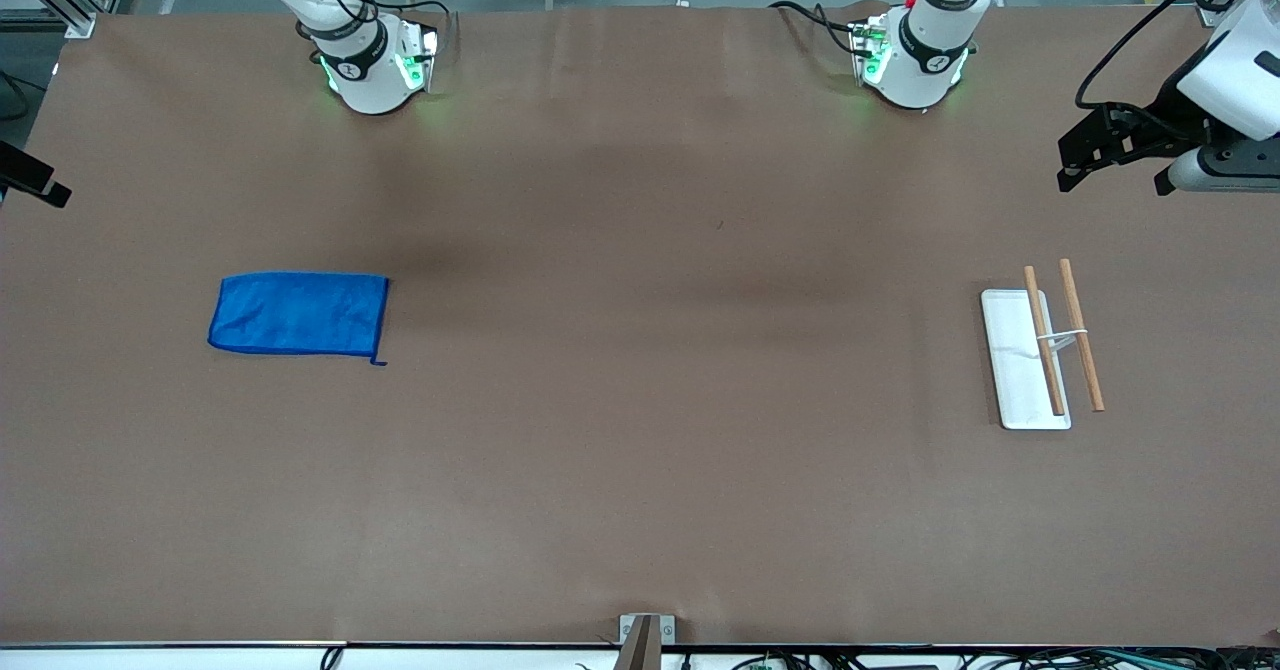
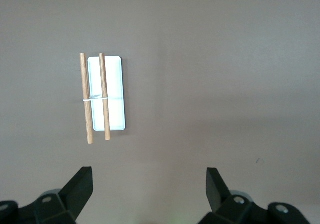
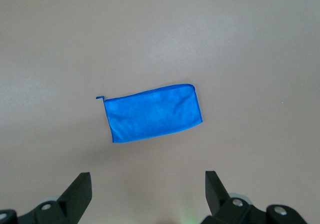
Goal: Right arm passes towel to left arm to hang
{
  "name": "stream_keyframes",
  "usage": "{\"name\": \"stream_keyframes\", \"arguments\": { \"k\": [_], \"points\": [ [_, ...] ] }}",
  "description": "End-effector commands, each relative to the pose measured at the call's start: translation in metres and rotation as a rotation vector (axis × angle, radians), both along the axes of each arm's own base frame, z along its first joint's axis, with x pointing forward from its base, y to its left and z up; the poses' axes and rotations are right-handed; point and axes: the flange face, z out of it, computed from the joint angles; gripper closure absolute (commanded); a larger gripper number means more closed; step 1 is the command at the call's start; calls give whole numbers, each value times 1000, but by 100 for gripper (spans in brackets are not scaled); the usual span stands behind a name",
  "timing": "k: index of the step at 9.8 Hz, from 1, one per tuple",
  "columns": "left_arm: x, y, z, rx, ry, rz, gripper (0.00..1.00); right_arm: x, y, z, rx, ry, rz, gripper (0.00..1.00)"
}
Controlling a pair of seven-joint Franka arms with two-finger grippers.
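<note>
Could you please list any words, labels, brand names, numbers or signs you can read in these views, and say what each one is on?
No readable text in any view.
Right arm's base: a small mark on the black band, too small to read.
Left arm's base: a similar small mark on its black band, also unreadable.
Towel, white rack with wooden rods, table: no print or labels visible.

Brown table (image 1: 640, 470) — blue towel (image 1: 299, 314), white rack (image 1: 1030, 360) lie on it.

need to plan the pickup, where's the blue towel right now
The blue towel lies flat on the table toward the right arm's end, nothing touching it.
</note>
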Motion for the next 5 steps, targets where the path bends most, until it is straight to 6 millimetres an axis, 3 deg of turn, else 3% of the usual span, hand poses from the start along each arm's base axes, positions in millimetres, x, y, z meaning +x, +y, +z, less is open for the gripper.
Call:
{"name": "stream_keyframes", "arguments": {
  "k": [1, 3, 5],
  "points": [
    [3, 3, -16, 2, 33, -12, 0, 2, 2, -42, 3, 61, 15, 0],
    [3, 1, -16, 3, 33, -7, 0, 7, 7, -112, 4, 85, 32, 0],
    [3, 2, -16, 1, 33, -15, 0, 2, 18, -205, -22, 83, 76, 0]
  ]
}}
